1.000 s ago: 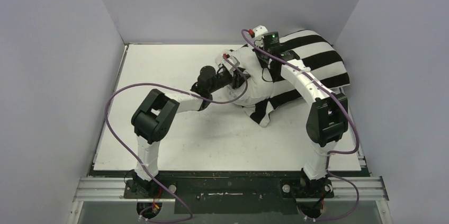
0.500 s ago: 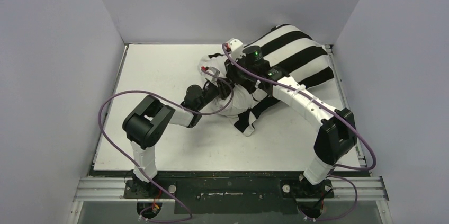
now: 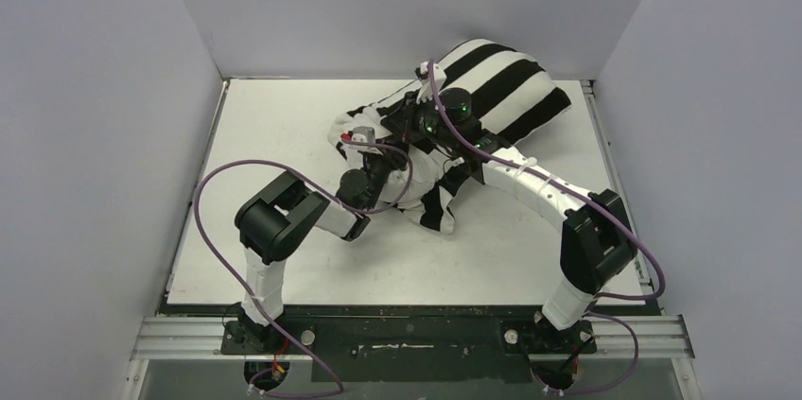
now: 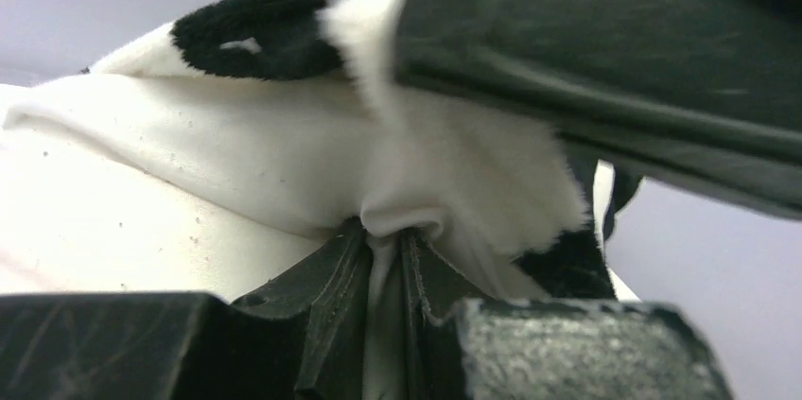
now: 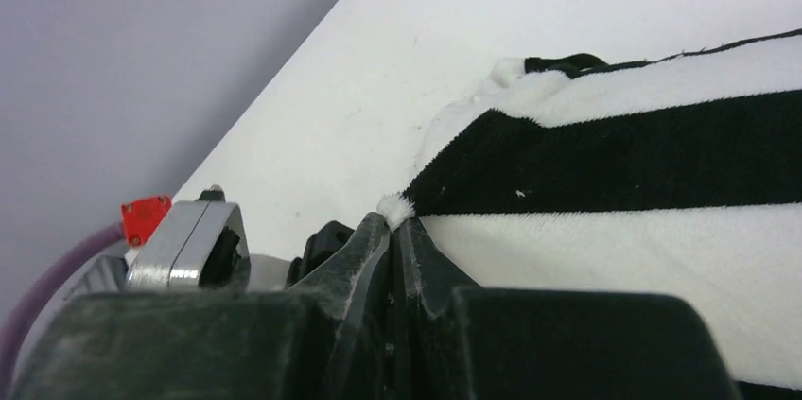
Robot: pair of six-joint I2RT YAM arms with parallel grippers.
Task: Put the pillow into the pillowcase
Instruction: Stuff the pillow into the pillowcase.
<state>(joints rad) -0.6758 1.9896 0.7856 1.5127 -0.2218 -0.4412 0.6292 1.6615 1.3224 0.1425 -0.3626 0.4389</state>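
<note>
Top external view: the black-and-white striped fabric pillowcase lies with its long axis from 7 to 1 o'clock, stuffed bulk at 1 o'clock from both arms. At its mouth the right gripper is clenched on the hem and the left gripper pinches a white fold of it, beside the plump off-white pillow. Since a second ago the bundle has swung toward 11 o'clock

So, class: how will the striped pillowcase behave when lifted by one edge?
Probably floppy: the pillowcase sags in crumpled folds. Likely light for its size: the right fingers hold it by a thin edge pinch. Its fuzzy pile should resist slipping.
</note>
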